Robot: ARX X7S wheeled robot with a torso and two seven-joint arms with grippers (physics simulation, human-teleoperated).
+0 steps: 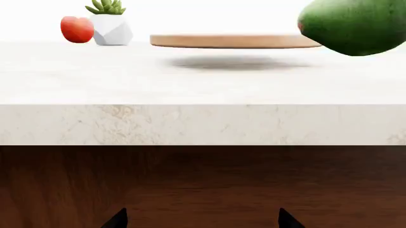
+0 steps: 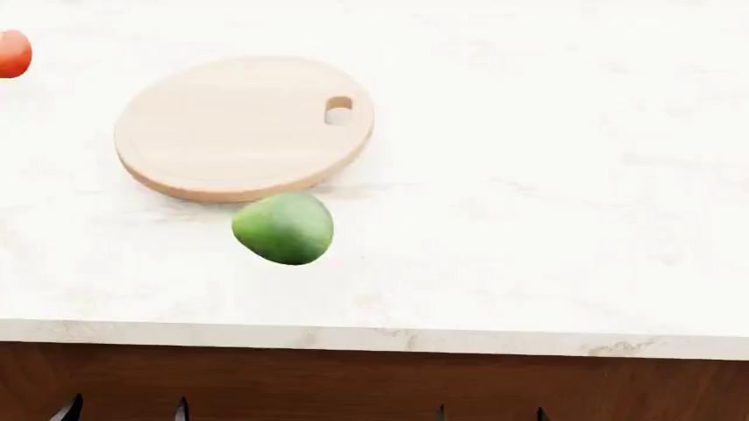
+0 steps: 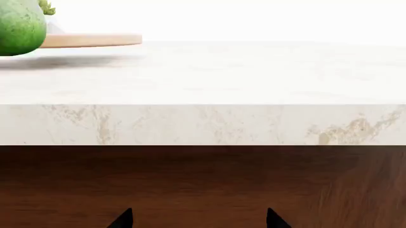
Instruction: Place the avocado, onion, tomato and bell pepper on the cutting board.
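Observation:
The round wooden cutting board (image 2: pixel 234 127) lies bare on the marble counter, also in the left wrist view (image 1: pixel 235 41). The green avocado (image 2: pixel 283 228) sits on the counter just in front of the board, also in both wrist views (image 1: pixel 352 26) (image 3: pixel 20 26). The red tomato (image 2: pixel 12 53) is at the far left, beside a potted plant (image 1: pixel 77 29). The onion and bell pepper are out of view. My left gripper (image 2: pixel 123 410) (image 1: pixel 201 219) and right gripper (image 2: pixel 489 412) (image 3: pixel 198 219) are open and empty, low before the counter's front face.
A white faceted pot with a green succulent (image 1: pixel 110 26) stands at the back left by the tomato. The counter's thick marble edge (image 2: pixel 374 338) and dark wood cabinet front (image 2: pixel 374 386) lie between the grippers and the objects.

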